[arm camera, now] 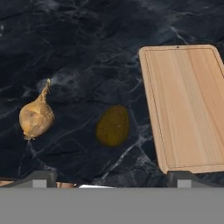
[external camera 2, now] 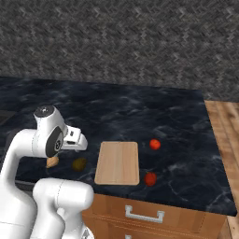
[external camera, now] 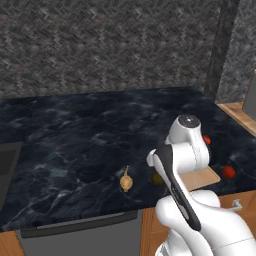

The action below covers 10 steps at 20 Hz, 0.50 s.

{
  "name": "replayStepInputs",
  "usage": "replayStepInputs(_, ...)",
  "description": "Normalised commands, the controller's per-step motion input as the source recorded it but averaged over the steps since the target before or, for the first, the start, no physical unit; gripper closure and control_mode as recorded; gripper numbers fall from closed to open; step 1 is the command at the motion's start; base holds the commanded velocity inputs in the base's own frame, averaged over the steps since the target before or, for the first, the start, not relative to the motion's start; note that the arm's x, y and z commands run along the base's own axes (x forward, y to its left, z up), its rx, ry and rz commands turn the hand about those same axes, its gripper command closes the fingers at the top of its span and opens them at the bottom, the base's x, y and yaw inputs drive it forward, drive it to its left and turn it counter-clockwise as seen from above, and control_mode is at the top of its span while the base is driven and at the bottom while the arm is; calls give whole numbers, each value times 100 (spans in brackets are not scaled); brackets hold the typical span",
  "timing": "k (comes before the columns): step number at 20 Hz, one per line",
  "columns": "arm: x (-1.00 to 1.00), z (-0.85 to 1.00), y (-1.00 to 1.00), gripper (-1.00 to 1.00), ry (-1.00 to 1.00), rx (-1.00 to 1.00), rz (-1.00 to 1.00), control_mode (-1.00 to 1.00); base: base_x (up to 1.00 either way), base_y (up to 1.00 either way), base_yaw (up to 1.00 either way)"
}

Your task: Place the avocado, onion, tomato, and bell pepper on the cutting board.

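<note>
Hand view shows our gripper (arm camera: 112, 177) with fingers spread wide, holding nothing, above the avocado (arm camera: 113, 125), which lies on the table (arm camera: 87, 52) between the onion (arm camera: 36, 117) and the cutting board (arm camera: 186, 107).

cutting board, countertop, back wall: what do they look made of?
The flat light tan rectangular cutting board: wood by its look, matte, with straight lengthwise grain lines and a thin groove near the rim. The black countertop: seems polished marble or similar stone, with pale veins and a soft sheen. The grey back wall: looks like herringbone tile or stone; too coarse to tell which.
</note>
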Motion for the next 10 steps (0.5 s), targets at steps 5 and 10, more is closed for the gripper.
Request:
replayStepInputs(5,0,-34,0,-100,1,0,0,-100,0,0,0)
replayStepInputs(10,0,-31,0,-100,0,0,0,-100,0,0,0)
